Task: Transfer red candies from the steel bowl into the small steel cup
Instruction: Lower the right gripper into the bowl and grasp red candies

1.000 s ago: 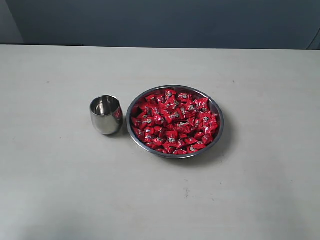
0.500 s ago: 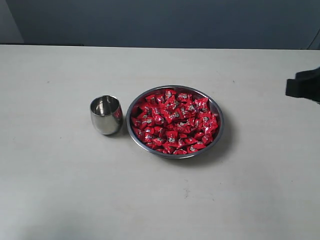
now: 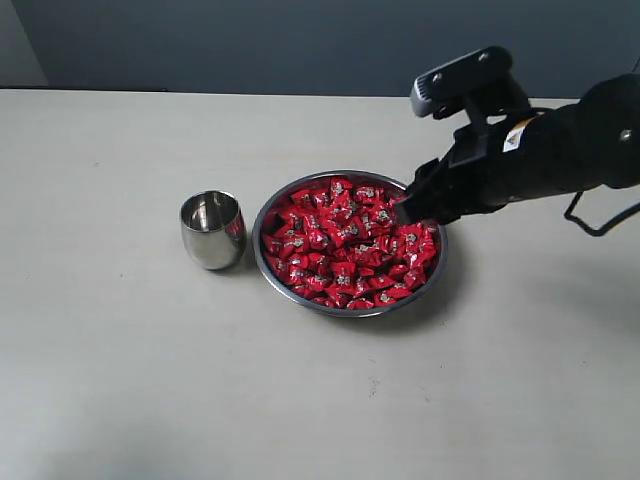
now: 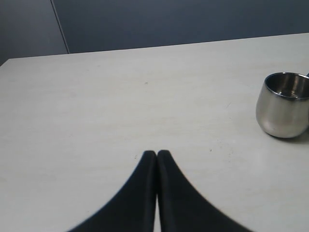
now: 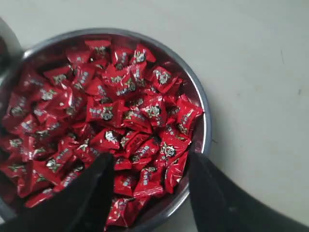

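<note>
exterior view, right tool (image 3: 403, 212) newly over steel bowl (image 3: 350, 312) of red candies (image 3: 340, 250), jaws apart, left tool (image 4: 157, 153) together

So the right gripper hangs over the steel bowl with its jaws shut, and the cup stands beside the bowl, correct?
Not quite: the jaws are open, not shut. The right wrist view shows the right gripper spread wide above the red candies in the steel bowl. The small steel cup does stand beside it.

no wording can be read. the red candies (image 5: 104, 112) carry silvery marks on their wrappers, too blurred to make out. a small pale label (image 3: 517, 134) on the right arm (image 3: 575, 150) is illegible too.
</note>
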Robot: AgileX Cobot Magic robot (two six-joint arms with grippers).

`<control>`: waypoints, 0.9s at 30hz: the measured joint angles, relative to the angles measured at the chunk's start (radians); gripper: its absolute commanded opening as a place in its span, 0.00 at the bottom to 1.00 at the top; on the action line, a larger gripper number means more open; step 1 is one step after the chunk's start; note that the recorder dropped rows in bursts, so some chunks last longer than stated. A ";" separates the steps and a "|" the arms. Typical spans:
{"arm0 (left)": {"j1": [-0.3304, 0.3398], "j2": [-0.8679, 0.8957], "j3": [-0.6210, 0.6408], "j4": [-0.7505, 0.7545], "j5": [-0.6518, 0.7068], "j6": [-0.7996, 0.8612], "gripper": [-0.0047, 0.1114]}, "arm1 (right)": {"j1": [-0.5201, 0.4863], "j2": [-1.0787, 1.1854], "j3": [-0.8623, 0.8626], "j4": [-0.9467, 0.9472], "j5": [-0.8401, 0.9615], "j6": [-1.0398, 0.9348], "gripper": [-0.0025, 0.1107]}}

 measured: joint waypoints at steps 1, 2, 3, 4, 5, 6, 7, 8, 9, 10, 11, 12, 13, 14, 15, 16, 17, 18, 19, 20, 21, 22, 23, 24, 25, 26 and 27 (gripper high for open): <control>0.000 0.000 0.000 0.000 0.000 0.000 0.04 | 0.000 0.028 0.000 0.000 -0.012 -0.016 0.45; 0.000 0.000 0.000 0.000 0.000 0.000 0.04 | 0.000 0.054 -0.002 0.000 -0.024 -0.031 0.45; 0.000 0.000 0.000 0.000 0.000 0.000 0.04 | 0.000 0.079 -0.005 0.000 -0.034 -0.048 0.45; 0.000 0.000 0.000 0.000 0.000 0.000 0.04 | 0.000 0.097 -0.007 0.000 -0.038 -0.060 0.45; 0.000 0.000 0.000 0.000 0.000 0.000 0.04 | 0.000 0.119 -0.015 0.000 -0.038 -0.074 0.45; 0.000 0.000 0.000 0.000 0.000 0.000 0.04 | 0.000 0.140 -0.024 0.000 -0.040 -0.085 0.45; 0.000 0.000 0.000 0.000 0.000 0.000 0.04 | 0.000 0.155 -0.033 0.000 -0.040 -0.095 0.45; 0.000 0.000 0.000 0.000 0.000 0.000 0.04 | 0.000 0.174 -0.047 0.000 -0.040 -0.102 0.45; 0.000 0.000 0.000 0.000 0.000 0.000 0.04 | 0.000 0.194 -0.064 0.000 -0.040 -0.112 0.45; 0.000 0.000 0.000 0.000 0.000 0.000 0.04 | 0.000 0.208 -0.083 0.000 -0.036 -0.117 0.45; 0.000 0.000 0.000 0.000 0.000 0.000 0.04 | 0.000 0.224 -0.104 0.000 -0.027 -0.121 0.45; 0.000 0.000 0.000 0.000 0.000 0.000 0.04 | 0.000 0.240 -0.128 0.000 -0.010 -0.126 0.45; 0.000 0.000 0.000 0.000 0.000 0.000 0.04 | -0.002 0.252 -0.149 0.000 0.011 -0.134 0.45; 0.000 0.000 0.000 0.000 0.000 0.000 0.04 | -0.006 0.269 -0.176 0.002 0.039 -0.150 0.45; 0.000 0.000 0.000 0.000 0.000 0.000 0.04 | -0.015 0.286 -0.202 0.010 0.065 -0.165 0.45; 0.000 0.000 0.000 0.000 0.000 0.000 0.04 | -0.022 0.301 -0.221 0.020 0.082 -0.179 0.45; 0.000 0.000 0.000 0.000 0.000 0.000 0.04 | -0.032 0.319 -0.241 0.037 0.091 -0.195 0.45; 0.000 0.000 0.000 0.000 0.000 0.000 0.04 | -0.043 0.336 -0.258 0.057 0.100 -0.216 0.45; 0.000 0.000 0.000 0.000 0.000 0.000 0.04 | -0.051 0.352 -0.273 0.076 0.106 -0.236 0.45; 0.000 0.000 0.000 0.000 0.000 0.000 0.04 | -0.061 0.367 -0.285 0.105 0.120 -0.268 0.45; 0.000 0.000 0.000 0.000 0.000 0.000 0.04 | -0.070 0.382 -0.296 0.137 0.133 -0.309 0.45; 0.000 0.000 0.000 0.000 0.000 0.000 0.04 | -0.077 0.392 -0.304 0.166 0.146 -0.344 0.45; 0.000 0.000 0.000 0.000 0.000 0.000 0.04 | -0.085 0.405 -0.312 0.205 0.160 -0.388 0.45; 0.000 0.000 0.000 0.000 0.000 0.000 0.04 | -0.091 0.417 -0.320 0.246 0.173 -0.432 0.45; 0.000 0.000 0.000 0.000 0.000 0.000 0.04 | -0.099 0.425 -0.326 0.277 0.182 -0.471 0.45; 0.000 0.000 0.000 0.000 0.000 0.000 0.04 | -0.105 0.435 -0.336 0.313 0.192 -0.507 0.45; 0.000 0.000 0.000 0.000 0.000 0.000 0.04 | -0.112 0.443 -0.346 0.348 0.203 -0.538 0.45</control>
